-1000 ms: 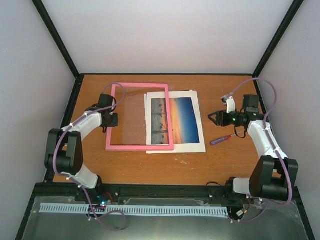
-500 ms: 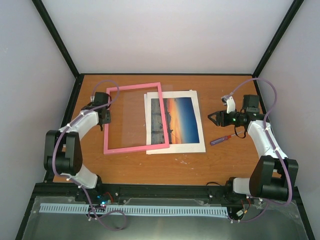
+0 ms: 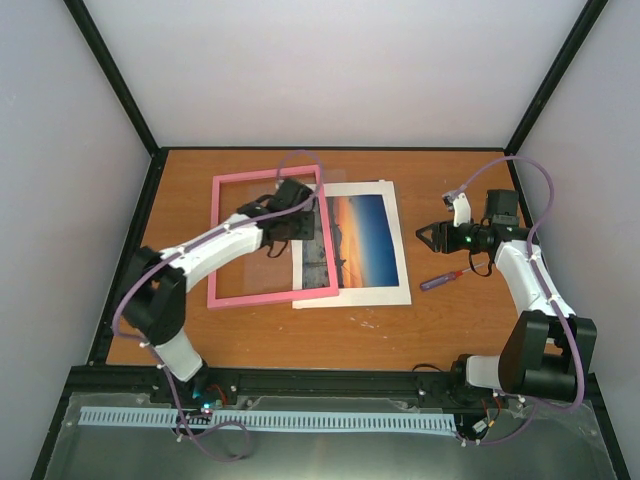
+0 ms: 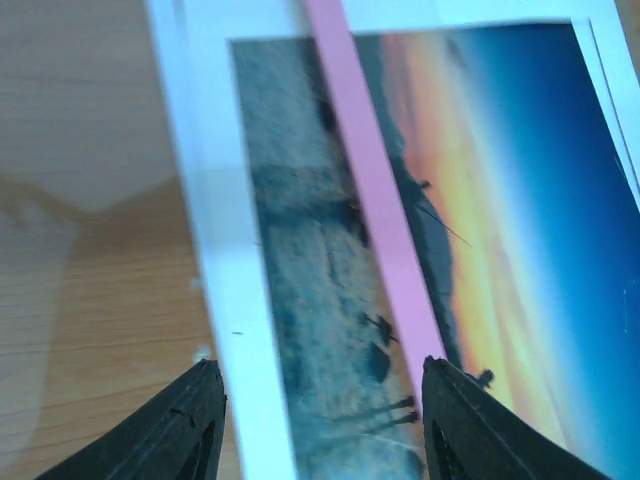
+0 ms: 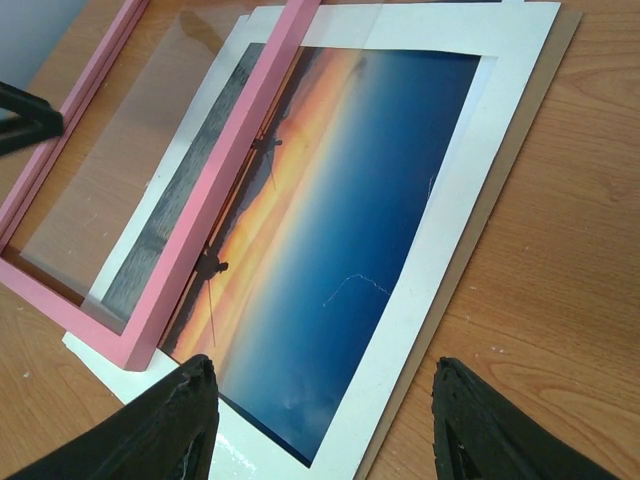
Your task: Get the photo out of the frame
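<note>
The pink frame (image 3: 262, 297) lies flat on the table, left of centre, slightly tilted. Its right bar (image 4: 366, 195) crosses the left part of the photo (image 3: 365, 240), an orange-and-blue sunset print with a white border. My left gripper (image 3: 303, 232) hovers open over that bar and the photo's left edge, its fingertips (image 4: 198, 415) apart with nothing between them. My right gripper (image 3: 425, 238) stands open to the right of the photo (image 5: 370, 180), apart from it, and looks across it at the frame (image 5: 210, 215).
A white sheet (image 3: 350, 294) sticks out under the photo, and a brown board edge (image 5: 505, 255) shows along its right side. A small purple-handled screwdriver (image 3: 440, 281) lies right of the sheet. Black rails edge the table.
My left gripper opened and let go of the frame's left side, then swung right over the frame's right bar. The frame shifted left and tilted. The right arm stayed still.
</note>
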